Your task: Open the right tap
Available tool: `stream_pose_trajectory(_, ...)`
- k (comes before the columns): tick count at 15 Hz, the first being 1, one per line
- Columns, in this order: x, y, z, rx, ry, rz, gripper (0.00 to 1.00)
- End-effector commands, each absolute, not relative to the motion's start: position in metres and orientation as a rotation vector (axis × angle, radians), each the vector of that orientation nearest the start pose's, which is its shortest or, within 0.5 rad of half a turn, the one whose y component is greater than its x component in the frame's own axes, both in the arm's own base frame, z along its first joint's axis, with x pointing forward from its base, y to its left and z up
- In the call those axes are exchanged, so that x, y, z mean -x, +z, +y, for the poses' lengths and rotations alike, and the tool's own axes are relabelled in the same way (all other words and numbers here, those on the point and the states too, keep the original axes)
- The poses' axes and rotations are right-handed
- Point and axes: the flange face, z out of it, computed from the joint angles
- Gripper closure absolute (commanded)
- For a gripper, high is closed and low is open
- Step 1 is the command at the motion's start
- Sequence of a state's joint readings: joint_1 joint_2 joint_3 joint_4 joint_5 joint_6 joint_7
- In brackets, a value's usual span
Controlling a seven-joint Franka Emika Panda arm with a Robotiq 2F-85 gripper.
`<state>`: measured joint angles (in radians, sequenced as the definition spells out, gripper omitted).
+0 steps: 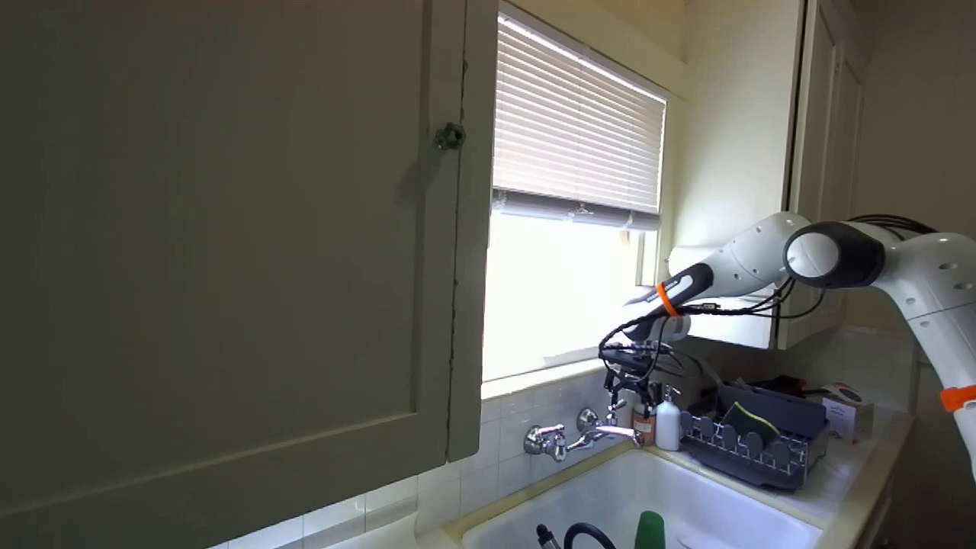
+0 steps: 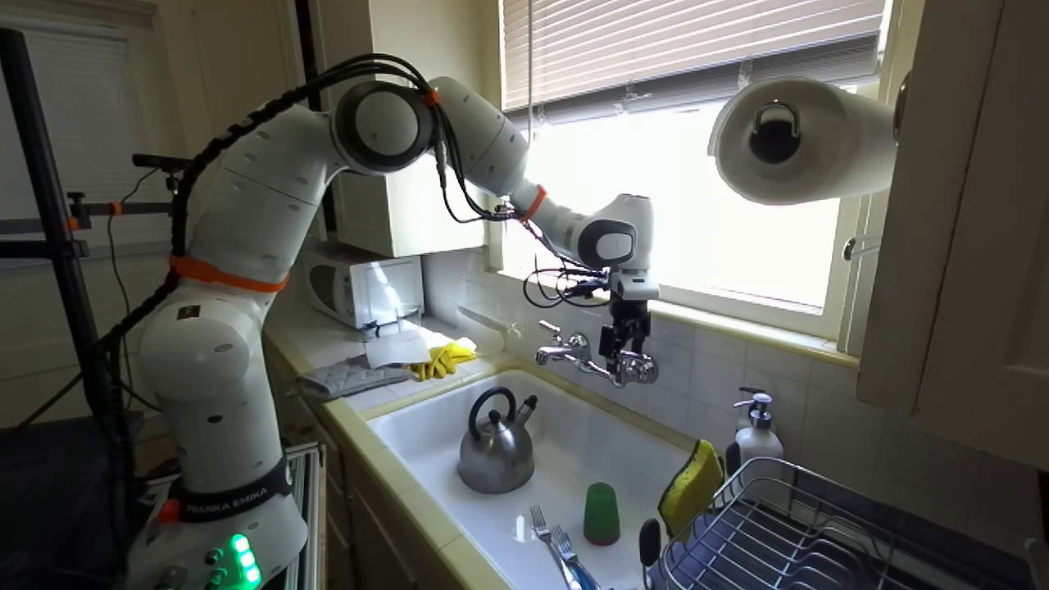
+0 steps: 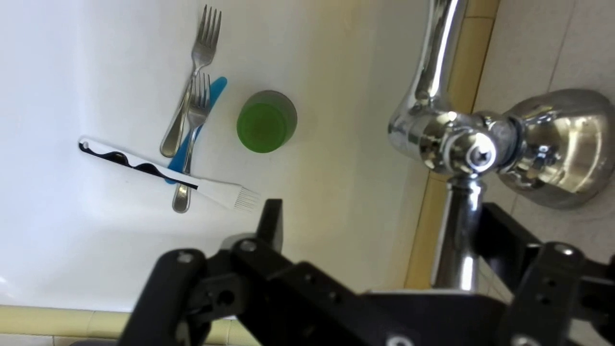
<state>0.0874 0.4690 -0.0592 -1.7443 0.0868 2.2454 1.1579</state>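
The right tap is a small chrome lever at the right end of the wall faucet. In the wrist view the tap (image 3: pixel 455 235) lies between my two fingers, close beside the right-hand finger and well apart from the left one; I cannot tell if it touches. My gripper (image 3: pixel 384 228) is open. In both exterior views the gripper (image 1: pixel 631 400) hangs pointing down at the right tap (image 1: pixel 612 415). The gripper (image 2: pixel 623 348) partly hides the tap (image 2: pixel 636 369) there.
The chrome spout (image 2: pixel 557 354) and left handle (image 2: pixel 553 332) are beside the gripper. The tiled wall (image 2: pixel 688 360) and window sill are close behind. Below is the white sink (image 2: pixel 410 426) with a kettle (image 2: pixel 496 451), green cup (image 2: pixel 601 512) and forks. Soap bottles (image 1: pixel 668 423) stand nearby.
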Motion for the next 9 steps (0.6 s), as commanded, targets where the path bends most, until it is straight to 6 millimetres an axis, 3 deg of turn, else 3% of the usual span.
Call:
stream_pose_trajectory(1, -0.640, 0.282, 0.030, 2.516, 0.180, 1.796, 0.00)
stream_pose_trajectory(6, -0.647, 0.276, 0.027, 2.425, 0.203, 1.856, 0.00)
stream_pose_trajectory(9, -0.654, 0.285, 0.021, 2.372, 0.122, 1.911, 0.00)
